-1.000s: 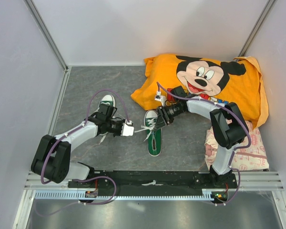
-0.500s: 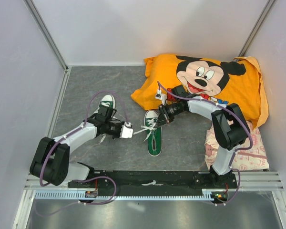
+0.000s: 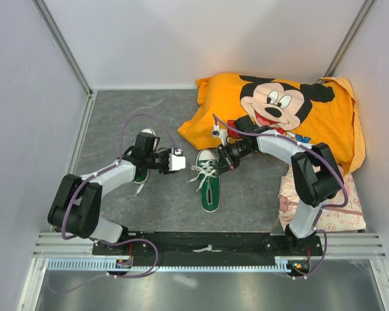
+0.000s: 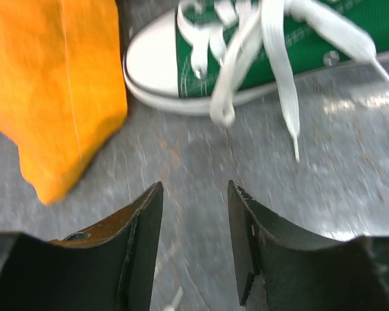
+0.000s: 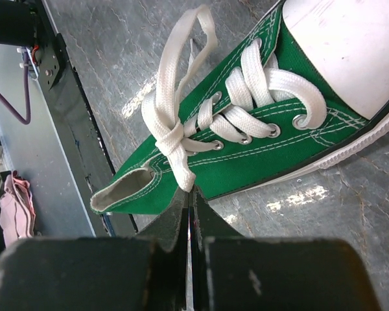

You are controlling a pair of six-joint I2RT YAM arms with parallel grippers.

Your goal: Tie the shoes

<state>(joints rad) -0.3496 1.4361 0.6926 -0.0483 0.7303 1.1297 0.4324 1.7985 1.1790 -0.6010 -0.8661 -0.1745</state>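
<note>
Pinching a white lace (image 5: 170,123) tight, the right gripper (image 5: 189,194) has its two fingers pressed flat together on it. The lace comes off the middle green shoe (image 3: 209,184), which lies in the middle of the top view with its white toe pointing up the frame. A loop of that lace stands up in the upper middle of the right wrist view. The other green shoe (image 3: 148,134) lies at the left of the top view, partly under the left arm. The left gripper (image 4: 194,194) is open and holds nothing, with only the gray bench (image 3: 129,110) showing between its fingers. An orange cloth (image 4: 45,84) fills the upper left of the left wrist view.
</note>
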